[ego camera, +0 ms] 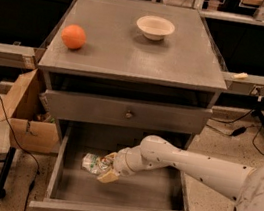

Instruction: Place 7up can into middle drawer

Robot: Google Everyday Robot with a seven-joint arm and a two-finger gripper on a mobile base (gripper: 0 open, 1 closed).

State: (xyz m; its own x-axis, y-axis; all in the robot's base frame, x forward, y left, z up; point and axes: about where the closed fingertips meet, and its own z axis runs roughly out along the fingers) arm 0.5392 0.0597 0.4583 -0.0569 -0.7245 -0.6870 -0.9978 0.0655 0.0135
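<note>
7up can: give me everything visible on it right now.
The 7up can is small, silver and green, and looks like dented metal. It lies on its side inside the open middle drawer, left of centre. The gripper is in the drawer with its jaws opening at the can's right end. Whether the can touches the drawer floor cannot be told.

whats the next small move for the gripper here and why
Probably keep opening the gripper: it is letting go of the 7up can inside the open middle drawer, low over its floor, so only the release seems left.
</note>
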